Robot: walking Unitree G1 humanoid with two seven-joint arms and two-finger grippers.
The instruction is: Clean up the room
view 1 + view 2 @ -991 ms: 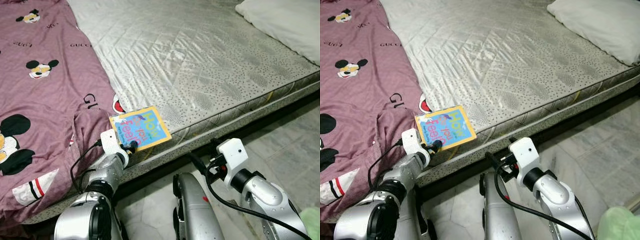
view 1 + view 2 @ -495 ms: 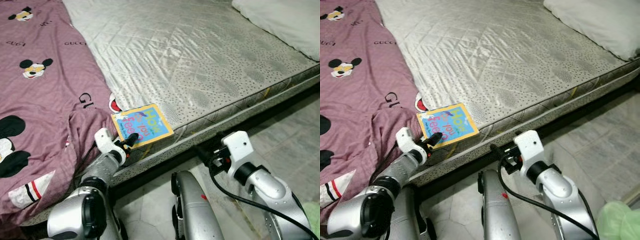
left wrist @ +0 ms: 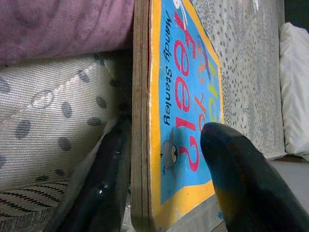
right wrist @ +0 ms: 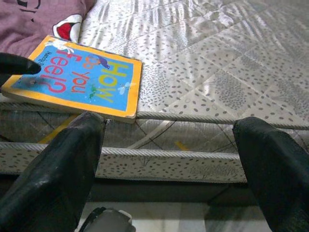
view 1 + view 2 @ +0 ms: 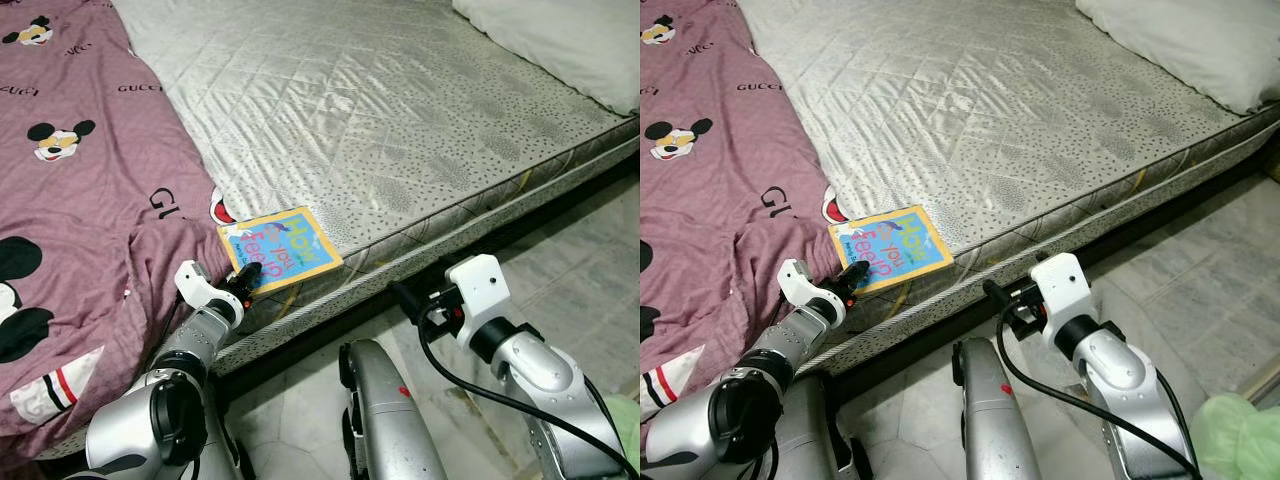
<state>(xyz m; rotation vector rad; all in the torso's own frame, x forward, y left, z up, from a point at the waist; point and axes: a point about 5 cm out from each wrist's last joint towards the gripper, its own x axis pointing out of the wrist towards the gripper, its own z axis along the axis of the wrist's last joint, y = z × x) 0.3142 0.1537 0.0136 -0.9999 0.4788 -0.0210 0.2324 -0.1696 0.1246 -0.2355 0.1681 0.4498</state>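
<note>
Right now the left gripper (image 3: 161, 193) straddles the near corner of the children's board book (image 5: 280, 249), one finger under it, one over the cover, not visibly clamped. The book lies at the mattress (image 5: 400, 130) edge beside the pink Mickey blanket (image 5: 80, 200). Such a shallow corner bite could let it pivot and drop to the floor (image 5: 560, 260). The right gripper (image 4: 169, 159) hangs wide open, empty.

pillow (image 5: 560, 45) cut by frame edge | book (image 3: 186, 111) far end cropped (title partly unreadable)
</note>
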